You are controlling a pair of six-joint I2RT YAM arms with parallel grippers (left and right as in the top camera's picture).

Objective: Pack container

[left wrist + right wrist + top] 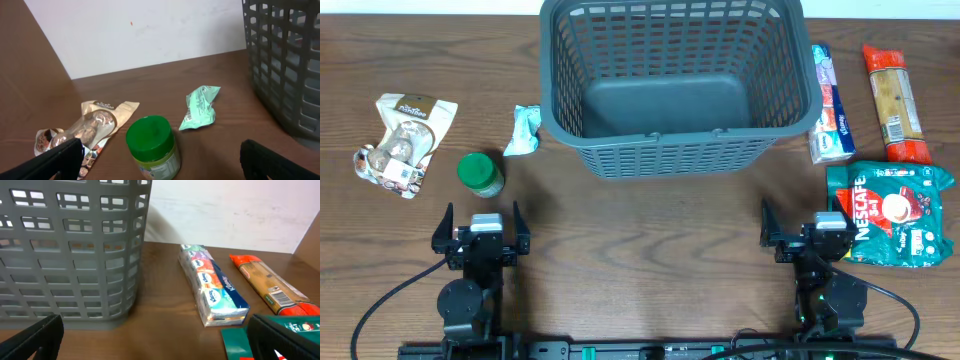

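Well, left pincer (481, 213) and right pincer (807, 214) both stand apart, empty; the left may topple the green-lidded jar (480, 173) at its twelve o'clock, rolling it across the counter (640, 235)

So the basket (670, 155) on my overhead feed is a big dark grey plastic one, rectangular, with lattice-slotted sides all the way round and a thick rolled rim. It stands upright, mouth up, on the far middle of the table (650, 250), squared up with the edges. The walls lean out a bit toward the top. Looking straight down I see the whole solid bottom, plain grey. On my left wrist cam its slotted wall (285, 65) fills the right edge, and on the right wrist cam it (70, 255) takes up the left half, base flat on the wood.
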